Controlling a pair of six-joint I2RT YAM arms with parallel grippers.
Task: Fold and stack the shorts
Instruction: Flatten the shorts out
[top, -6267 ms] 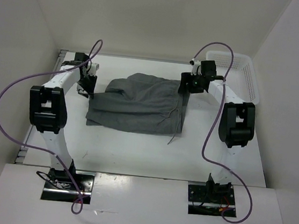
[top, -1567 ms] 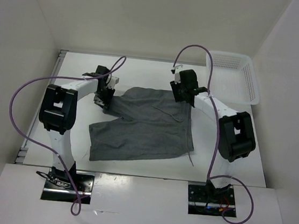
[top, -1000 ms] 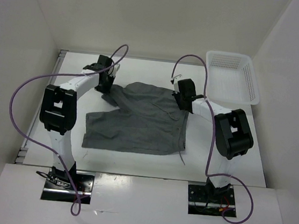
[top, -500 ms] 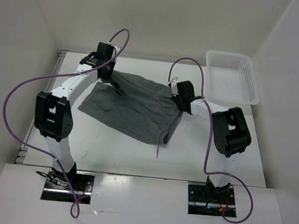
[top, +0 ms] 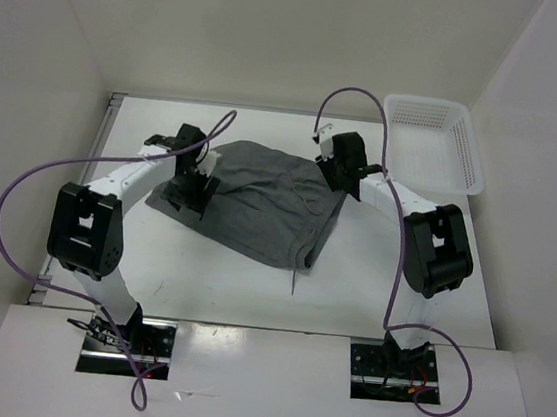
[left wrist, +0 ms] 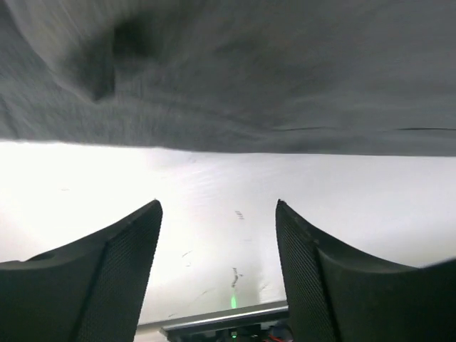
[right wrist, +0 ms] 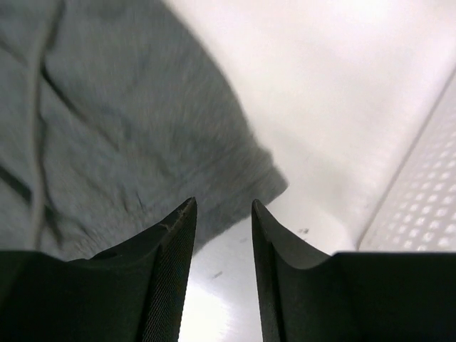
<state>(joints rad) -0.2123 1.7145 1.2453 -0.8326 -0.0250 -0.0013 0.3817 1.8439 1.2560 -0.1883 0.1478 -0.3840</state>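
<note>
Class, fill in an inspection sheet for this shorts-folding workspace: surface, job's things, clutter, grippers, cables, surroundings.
Surface: white table, a few small dark marks.
Job's things: shorts, grey, lying skewed mid-table; drawstring trailing off their near edge.
Clutter: white basket at the far right corner.
Grippers: left gripper open, holding nothing, at the shorts' edge; right gripper open, holding nothing, at a shorts corner.
Cables: purple cables loop from both arms.
Surroundings: plain white walls; nothing else seen.
</note>
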